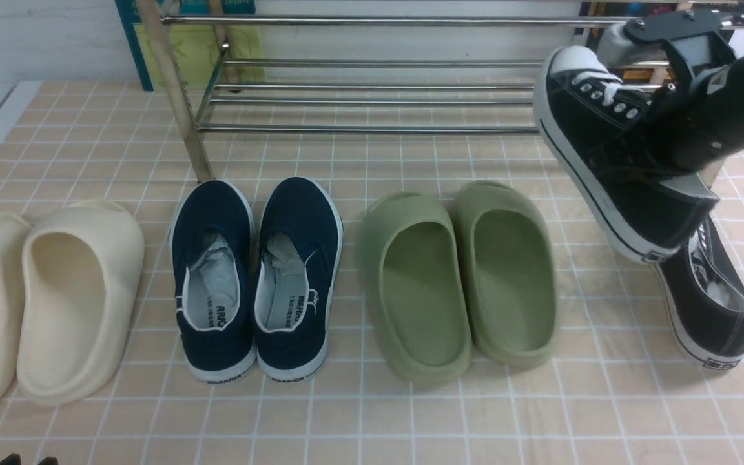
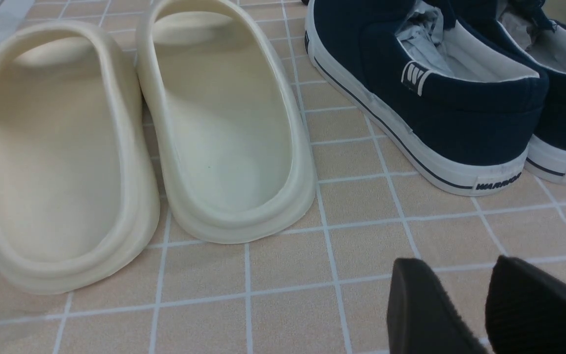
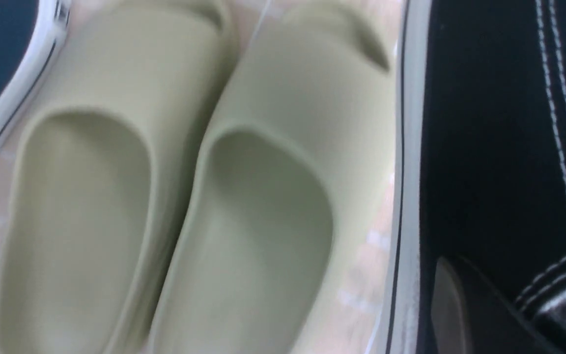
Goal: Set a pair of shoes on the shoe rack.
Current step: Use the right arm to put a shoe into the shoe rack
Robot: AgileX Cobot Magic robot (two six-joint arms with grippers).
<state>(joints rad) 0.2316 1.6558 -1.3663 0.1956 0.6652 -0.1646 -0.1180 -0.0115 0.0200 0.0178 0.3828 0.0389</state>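
Note:
One black sneaker with white laces hangs in the air at the right, tilted with its white toe cap up near the silver shoe rack. My right gripper is shut on its side wall. In the right wrist view one finger presses on the outside of the black sneaker. The other black sneaker lies on the tiled floor just below the lifted one. My left gripper hovers low over the floor with its jaws apart and nothing between them.
A green pair of slides sits left of the sneakers. A navy pair of slip-ons and a cream pair of slides follow further left. The rack's upright leg stands behind the navy pair.

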